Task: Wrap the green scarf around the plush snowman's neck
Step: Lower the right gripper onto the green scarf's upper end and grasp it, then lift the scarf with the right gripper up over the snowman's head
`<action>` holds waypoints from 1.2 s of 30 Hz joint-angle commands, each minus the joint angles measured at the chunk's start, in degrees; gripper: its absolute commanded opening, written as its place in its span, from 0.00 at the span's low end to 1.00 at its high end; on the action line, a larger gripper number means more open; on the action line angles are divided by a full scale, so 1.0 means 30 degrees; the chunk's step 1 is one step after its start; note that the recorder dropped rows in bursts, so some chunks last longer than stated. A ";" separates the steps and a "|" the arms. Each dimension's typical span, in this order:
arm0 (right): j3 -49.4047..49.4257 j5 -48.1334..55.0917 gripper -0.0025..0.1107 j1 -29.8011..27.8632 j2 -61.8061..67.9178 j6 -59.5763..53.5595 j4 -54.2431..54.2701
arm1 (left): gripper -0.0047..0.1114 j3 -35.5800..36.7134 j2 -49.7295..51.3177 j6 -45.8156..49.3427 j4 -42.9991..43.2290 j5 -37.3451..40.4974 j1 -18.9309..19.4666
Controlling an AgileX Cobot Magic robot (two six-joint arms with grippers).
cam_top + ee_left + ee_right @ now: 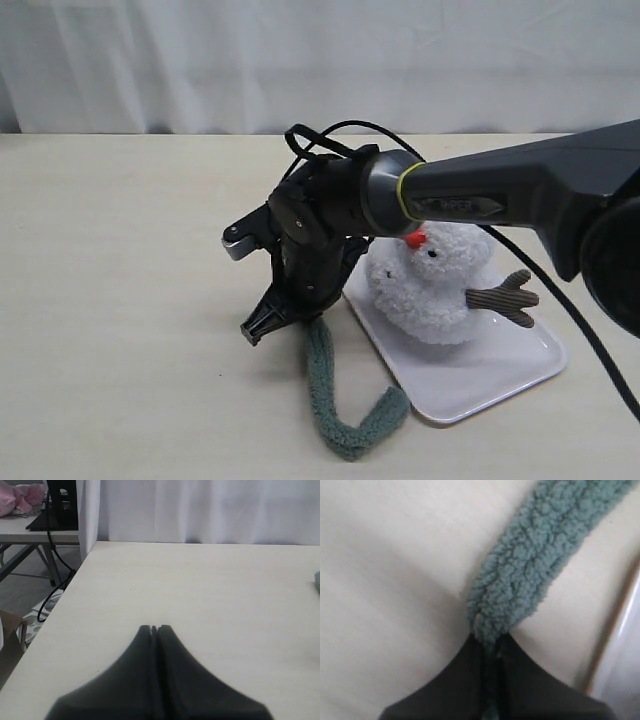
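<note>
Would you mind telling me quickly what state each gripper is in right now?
The left gripper is closed and holds nothing.
The right gripper is closed on one end of the green scarf.

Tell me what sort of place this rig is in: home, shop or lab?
Most likely a lab or test room. A white curtain backs a pale table, and the left wrist view shows a second bench with black equipment and a loose cable beyond.
</note>
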 commanded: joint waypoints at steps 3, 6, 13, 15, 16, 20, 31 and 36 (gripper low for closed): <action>0.0110 0.0851 0.06 0.0009 -0.3719 -0.0232 -0.1556 | 0.04 0.0038 -0.0043 0.0058 0.0108 -0.0194 -0.0085; 0.0110 0.1691 0.06 0.0009 -0.6234 -0.0181 -0.3292 | 0.04 0.0038 -0.0043 0.0058 0.0108 -0.0194 -0.0085; 0.0110 0.3667 0.06 0.0009 -0.9680 0.0141 -0.6532 | 0.04 0.0038 -0.0043 0.0058 0.0108 -0.0194 -0.0085; 0.0110 0.4120 0.06 0.0009 -0.9858 0.0330 -0.7294 | 0.04 0.0038 -0.0043 0.0058 0.0108 -0.0194 -0.0085; 0.0110 0.4768 0.06 -0.0030 -0.9864 0.0443 -0.7901 | 0.04 0.0038 -0.0043 0.0058 0.0108 -0.0194 -0.0085; 0.0146 0.6092 0.06 -0.0521 -0.9665 0.0443 -0.8249 | 0.04 0.0038 -0.0043 0.0058 0.0108 -0.0194 -0.0085; 0.0146 0.7317 0.06 0.1122 -0.9735 -0.0281 -0.8243 | 0.04 0.0038 -0.0043 0.0058 0.0108 -0.0194 -0.0085; 0.0146 0.7661 0.06 0.1795 -0.9735 -0.1257 -0.8452 | 0.04 0.0038 -0.0043 0.0058 0.0108 -0.0194 -0.0085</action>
